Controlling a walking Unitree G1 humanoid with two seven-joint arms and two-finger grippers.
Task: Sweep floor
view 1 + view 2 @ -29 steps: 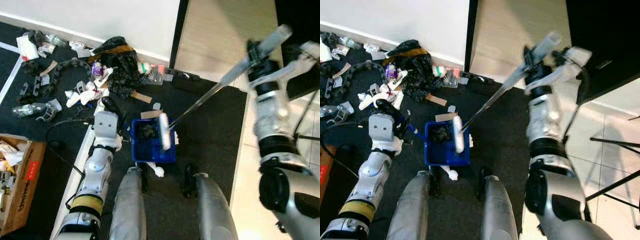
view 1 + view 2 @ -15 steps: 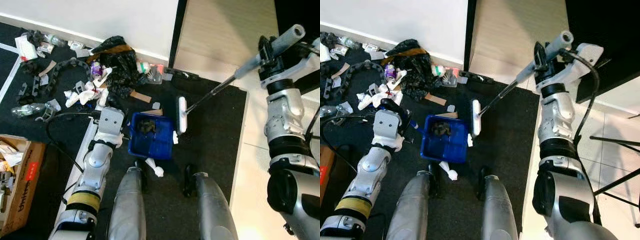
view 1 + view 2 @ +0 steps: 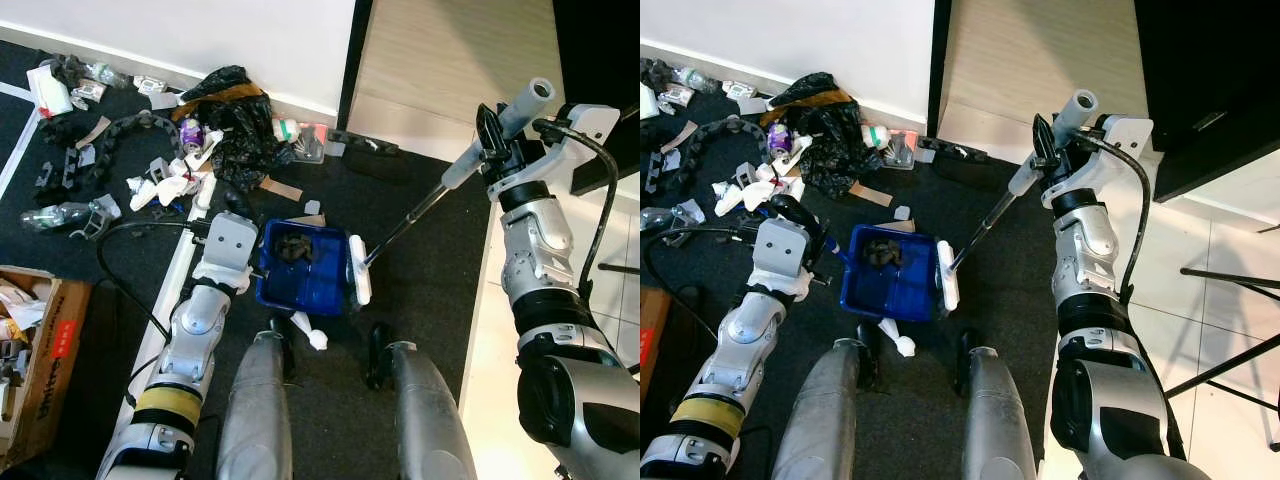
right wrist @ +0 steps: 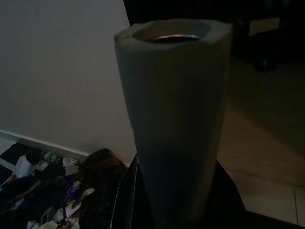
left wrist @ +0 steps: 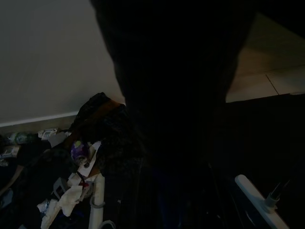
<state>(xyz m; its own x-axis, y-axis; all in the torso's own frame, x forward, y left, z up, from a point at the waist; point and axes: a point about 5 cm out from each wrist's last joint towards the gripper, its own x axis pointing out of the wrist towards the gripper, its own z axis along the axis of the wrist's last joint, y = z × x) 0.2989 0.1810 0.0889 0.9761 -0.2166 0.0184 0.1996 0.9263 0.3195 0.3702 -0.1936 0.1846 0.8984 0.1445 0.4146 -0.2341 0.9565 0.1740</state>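
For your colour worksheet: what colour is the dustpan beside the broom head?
Blue, the dustpan; it shows best in the left eye view.

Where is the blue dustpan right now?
In the left eye view the blue dustpan lies on the dark floor just ahead of the robot's legs, held by the left gripper, with the white broom head against its right edge.
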